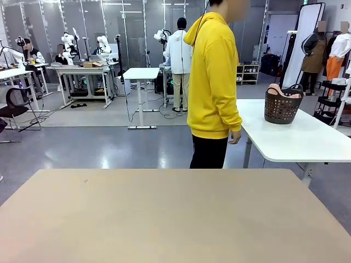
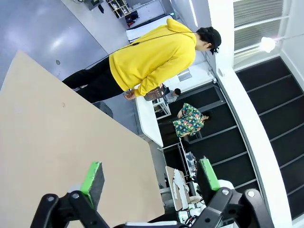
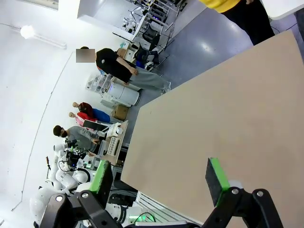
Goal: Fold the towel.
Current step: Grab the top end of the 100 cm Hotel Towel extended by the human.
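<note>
towel (image 1: 283,91): salmon-pink, bunched inside basket (image 1: 281,109), top showing above the rim
basket: dark grey, perforated, on white table (image 1: 307,139), well apart from beige table (image 1: 175,219)
person (image 1: 213,76): yellow hoodie, standing at beige table's far side, hand (image 1: 235,138) near white table's edge
left gripper (image 2: 150,178): fingers spread wide, above beige table
right gripper (image 3: 159,176): fingers spread wide, above beige table
</note>
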